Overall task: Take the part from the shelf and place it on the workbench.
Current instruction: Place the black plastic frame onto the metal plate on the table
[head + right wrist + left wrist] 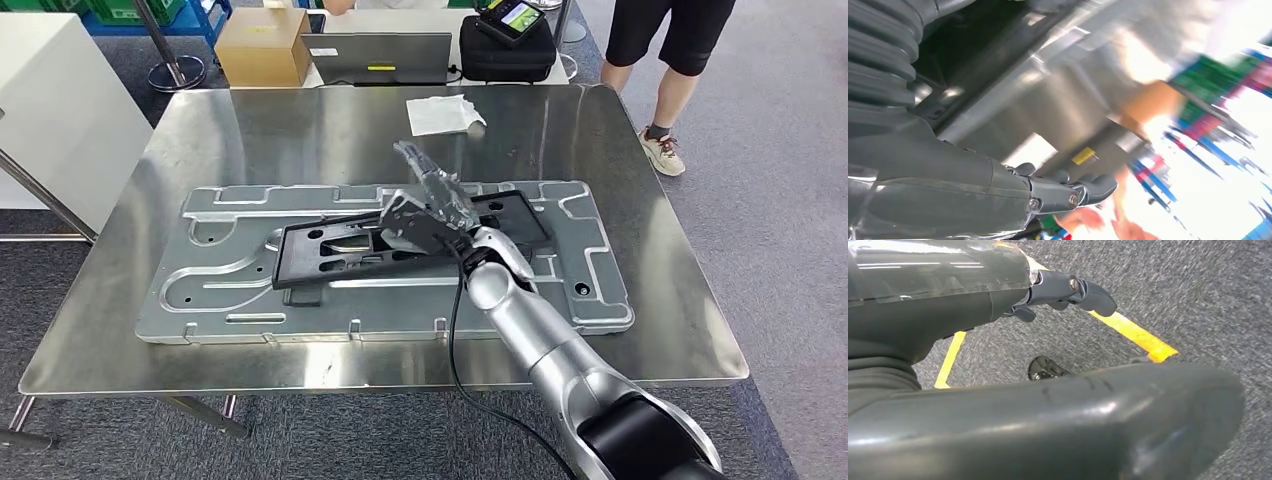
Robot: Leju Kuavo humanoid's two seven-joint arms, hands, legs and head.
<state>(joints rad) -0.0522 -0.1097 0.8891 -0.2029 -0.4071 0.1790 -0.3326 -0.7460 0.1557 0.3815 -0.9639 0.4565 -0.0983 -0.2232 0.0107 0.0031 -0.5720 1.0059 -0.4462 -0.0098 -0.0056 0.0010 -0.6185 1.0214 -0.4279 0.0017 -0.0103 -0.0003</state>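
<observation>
Right hand over the black part, which lies on the plate on the table.
Steel table [250, 130] carries a large silver stamped plate [230, 300], leaving bare margin at every edge. Black part [340, 250] lies flat across the plate's middle. Right hand [432, 200] reaches over its middle, fingers extended, holding nothing. Laptop [378, 58], cardboard box [262, 45], black case [510, 50] along the far edge; white cloth [443, 113] just inside. Person's legs [668, 70] by the far right corner. Left hand [1063, 292] hangs over carpet, fingers apart, empty.

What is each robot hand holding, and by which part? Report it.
Left robot hand: nothing. Right robot hand lies over the black part near its middle; it holds nothing.
</observation>
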